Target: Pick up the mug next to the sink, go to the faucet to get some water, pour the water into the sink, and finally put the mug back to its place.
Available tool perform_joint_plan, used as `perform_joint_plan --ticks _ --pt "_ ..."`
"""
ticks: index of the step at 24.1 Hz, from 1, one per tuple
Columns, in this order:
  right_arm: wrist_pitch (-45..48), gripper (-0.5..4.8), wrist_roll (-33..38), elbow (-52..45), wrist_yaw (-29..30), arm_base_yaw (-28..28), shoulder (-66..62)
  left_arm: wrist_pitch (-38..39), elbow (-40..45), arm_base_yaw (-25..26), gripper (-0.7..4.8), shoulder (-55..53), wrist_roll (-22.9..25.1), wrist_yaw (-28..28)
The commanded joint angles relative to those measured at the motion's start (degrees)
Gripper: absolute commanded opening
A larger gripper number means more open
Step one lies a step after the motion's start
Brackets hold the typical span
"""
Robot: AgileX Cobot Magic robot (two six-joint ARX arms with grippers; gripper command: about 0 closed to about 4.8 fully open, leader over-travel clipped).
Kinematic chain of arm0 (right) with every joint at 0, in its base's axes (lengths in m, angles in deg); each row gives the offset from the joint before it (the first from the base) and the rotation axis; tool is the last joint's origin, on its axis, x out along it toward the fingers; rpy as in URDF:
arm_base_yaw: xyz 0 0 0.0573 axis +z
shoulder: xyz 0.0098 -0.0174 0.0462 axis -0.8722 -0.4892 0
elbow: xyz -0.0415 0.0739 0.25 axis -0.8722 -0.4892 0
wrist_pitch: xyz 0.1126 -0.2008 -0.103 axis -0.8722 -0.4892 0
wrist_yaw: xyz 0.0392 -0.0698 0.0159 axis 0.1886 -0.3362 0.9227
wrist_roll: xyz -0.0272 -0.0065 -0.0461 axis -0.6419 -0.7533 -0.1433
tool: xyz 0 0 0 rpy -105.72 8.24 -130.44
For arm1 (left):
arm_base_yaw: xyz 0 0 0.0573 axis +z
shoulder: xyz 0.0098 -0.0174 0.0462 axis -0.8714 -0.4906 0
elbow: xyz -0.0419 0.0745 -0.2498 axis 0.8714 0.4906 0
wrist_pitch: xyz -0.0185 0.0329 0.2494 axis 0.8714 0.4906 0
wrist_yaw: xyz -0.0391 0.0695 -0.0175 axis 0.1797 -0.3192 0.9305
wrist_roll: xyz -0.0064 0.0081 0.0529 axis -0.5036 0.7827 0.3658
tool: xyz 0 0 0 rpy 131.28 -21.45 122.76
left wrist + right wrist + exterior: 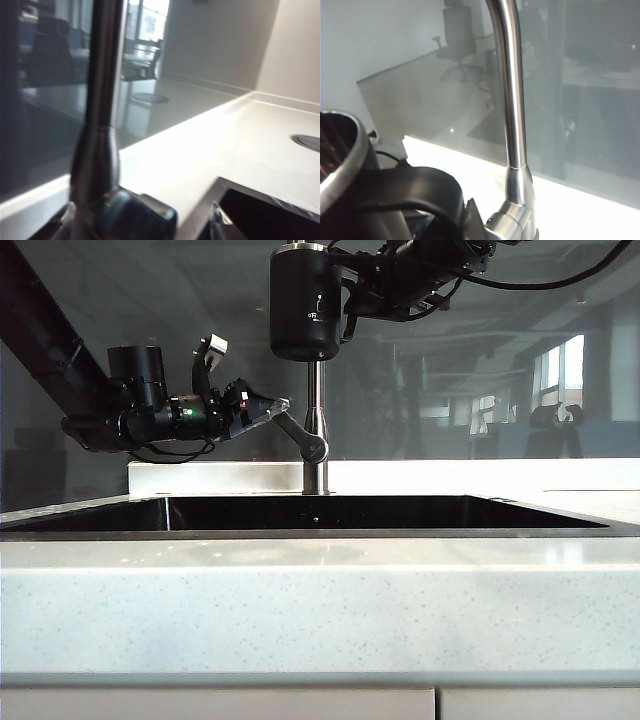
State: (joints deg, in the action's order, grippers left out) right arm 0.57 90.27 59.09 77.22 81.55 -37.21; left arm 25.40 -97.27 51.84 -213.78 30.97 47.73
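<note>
Black and matte, the mug (305, 302) hangs high in the exterior view, upright in front of the upper faucet (316, 425) above the sink (400, 513). The right gripper (350, 300) clasps it by the handle from the right; its wrist view shows the steel rim and loop handle close beside the spout's stem. The left gripper (283, 405) reaches in level from the left, jaws spread wide, its tips at the faucet lever (300, 436), gripping nothing.

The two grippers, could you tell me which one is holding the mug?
The right gripper, high up by the faucet, holds the black mug. The left gripper holds nothing; its tips sit at the faucet's lever.
</note>
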Motion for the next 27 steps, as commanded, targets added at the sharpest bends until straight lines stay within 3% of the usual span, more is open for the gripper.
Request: perform_joint_plan --ticks 1,9,15,20,22,23,27 --pt "2.49 -0.03 0.44 0.61 0.04 0.17 0.63 -0.77 -0.26 -0.09 3.34 0.13 0.15 3.50" --pt "2.47 -0.03 0.42 0.61 -0.09 0.17 0.66 -3.04 -0.26 -0.09 3.33 0.15 -0.52 10.75" --pt "2.08 -0.03 0.17 0.61 -0.13 0.17 0.66 -8.15 -0.26 0.07 3.32 0.15 -5.09 12.44" --pt "2.03 -0.03 0.17 0.61 -0.13 0.17 0.66 -8.15 -0.26 0.17 3.30 0.15 -6.45 15.02" --pt "2.03 -0.03 0.17 0.61 -0.13 0.17 0.66 -8.17 -0.26 0.17 3.15 0.15 -6.88 16.02" --pt "2.03 -0.03 0.17 0.61 -0.13 0.17 0.66 -8.13 -0.26 0.17 2.76 0.15 -6.95 16.57" --pt "2.03 -0.03 0.17 0.61 -0.13 0.17 0.66 -7.98 -0.26 0.17 2.69 0.15 -5.97 14.05"
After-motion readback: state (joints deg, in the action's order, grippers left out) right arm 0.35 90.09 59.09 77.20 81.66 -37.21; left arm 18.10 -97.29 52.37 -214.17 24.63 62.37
